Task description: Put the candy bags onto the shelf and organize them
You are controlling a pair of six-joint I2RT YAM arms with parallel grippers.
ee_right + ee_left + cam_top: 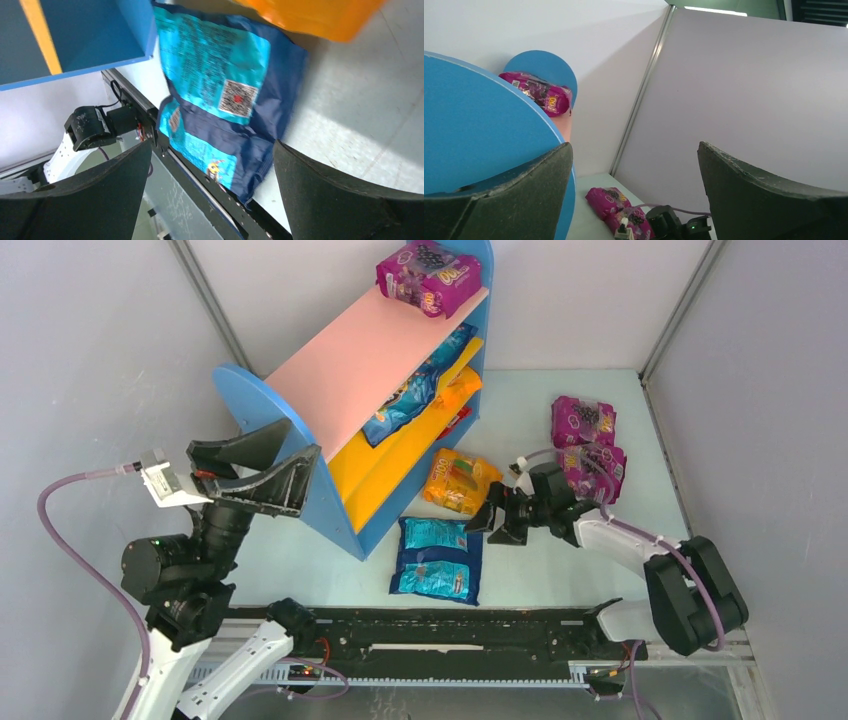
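Observation:
The shelf (370,360) stands at the back left, with a pink top and blue ends. On its top lies a purple candy bag (428,277); a blue bag (415,390) and an orange bag (460,388) lie on the tier below. On the table are an orange bag (460,482), a blue bag (436,558) and two purple bags (583,422) (595,468). My left gripper (303,437) is open and empty at the shelf's near end (474,125). Low beside the blue bag (220,100), my right gripper (488,520) is open and holds nothing.
Grey walls enclose the table on three sides. A black rail (450,625) runs along the near edge between the arm bases. My right arm's body (640,545) lies close to the nearer purple bag.

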